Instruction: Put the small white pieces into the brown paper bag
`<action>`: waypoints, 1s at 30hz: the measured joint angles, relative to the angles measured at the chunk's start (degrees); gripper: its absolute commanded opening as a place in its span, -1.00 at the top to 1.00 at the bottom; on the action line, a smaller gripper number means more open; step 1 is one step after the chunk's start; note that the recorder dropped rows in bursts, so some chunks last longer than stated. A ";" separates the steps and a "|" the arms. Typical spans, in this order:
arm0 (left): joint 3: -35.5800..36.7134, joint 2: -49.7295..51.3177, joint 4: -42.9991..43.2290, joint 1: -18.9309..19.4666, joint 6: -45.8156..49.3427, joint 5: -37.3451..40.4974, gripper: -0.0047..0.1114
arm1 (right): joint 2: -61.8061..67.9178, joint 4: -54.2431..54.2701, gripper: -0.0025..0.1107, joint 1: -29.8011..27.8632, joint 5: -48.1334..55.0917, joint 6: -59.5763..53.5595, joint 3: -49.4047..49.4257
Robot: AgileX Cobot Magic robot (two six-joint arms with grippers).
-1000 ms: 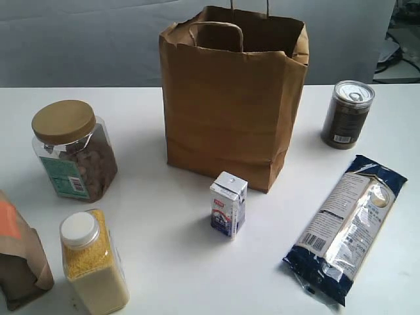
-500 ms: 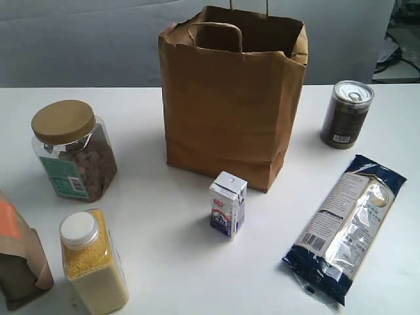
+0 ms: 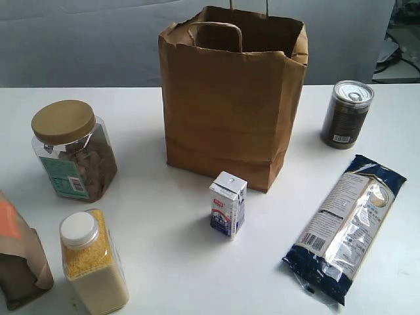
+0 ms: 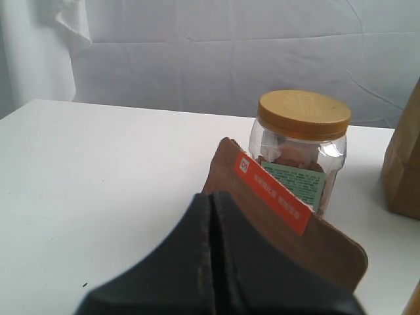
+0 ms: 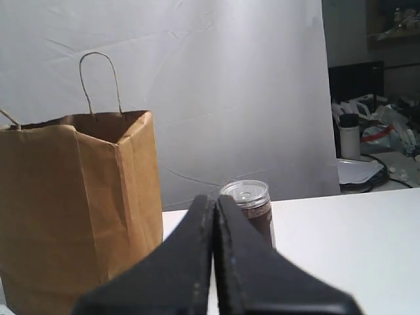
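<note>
The brown paper bag (image 3: 231, 98) stands upright at the back middle of the white table, mouth open, handles up; it also fills one side of the right wrist view as the brown paper bag (image 5: 72, 210). No small white pieces show in any view. My left gripper (image 4: 211, 200) is shut with nothing between its fingers, just in front of a brown pouch. My right gripper (image 5: 215, 200) is shut and empty, with a can behind it. Neither gripper appears in the exterior view.
A gold-lidded jar (image 3: 73, 151), a white-capped jar of yellow grains (image 3: 92, 262) and a brown pouch with an orange label (image 3: 18, 252) stand on the left. A small white-and-blue carton (image 3: 228, 204) stands before the bag. A can (image 3: 346, 115) and a blue noodle packet (image 3: 348, 223) are on the right.
</note>
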 measured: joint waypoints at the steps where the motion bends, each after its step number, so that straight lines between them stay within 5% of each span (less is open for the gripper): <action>1: 0.00 0.00 0.00 0.00 0.00 0.00 0.92 | -1.10 0.00 0.96 0.00 0.64 0.72 0.00; 30: 0.00 0.00 0.00 0.00 0.00 0.00 0.92 | -2.84 -2.51 0.96 0.00 7.16 1.45 0.00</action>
